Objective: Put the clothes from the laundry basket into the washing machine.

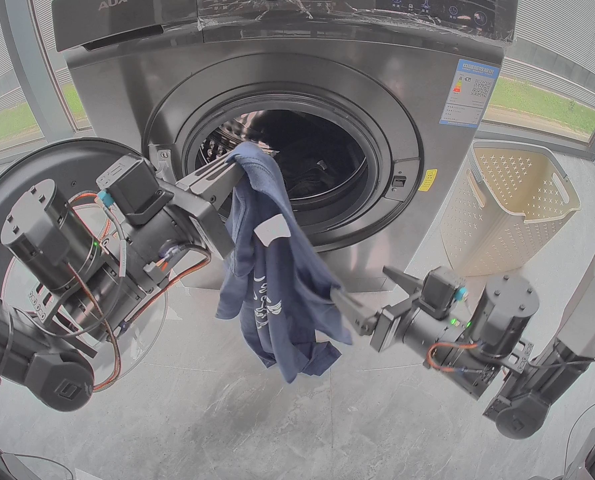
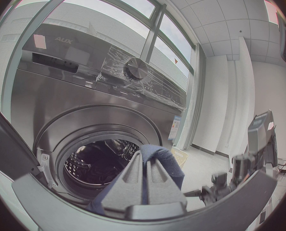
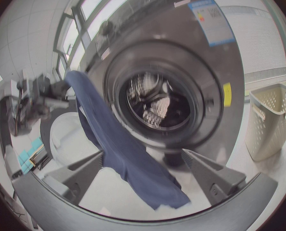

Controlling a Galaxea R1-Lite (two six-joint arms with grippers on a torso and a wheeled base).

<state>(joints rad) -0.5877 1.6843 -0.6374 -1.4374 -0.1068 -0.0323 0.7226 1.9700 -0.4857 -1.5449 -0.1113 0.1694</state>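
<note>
Our left gripper [image 1: 239, 166] is shut tightly on the top of a navy blue shirt [image 1: 277, 281]. It holds the shirt just in front of the washing machine [image 1: 351, 68], at the left edge of its round opening [image 1: 291, 161]. In the left wrist view we see the two fingers pressed together, with blue cloth squeezed between them. The round door [image 1: 51, 168] stands swung open to the left of the washing machine, behind this arm.

From the gripper the shirt hangs down loosely before the lower front of the washing machine. Inside the drum we see some dark cloth [image 2: 98, 172].

Our right gripper [image 1: 371, 295] is in front of the lower right part of the washing machine. Its fingers are spread wide and grip nothing. In the right wrist view the lower part of the shirt hangs between them, and we cannot tell if it touches a finger.

A cream laundry basket [image 1: 504, 215] stands just beside the right side of the washing machine.
</note>
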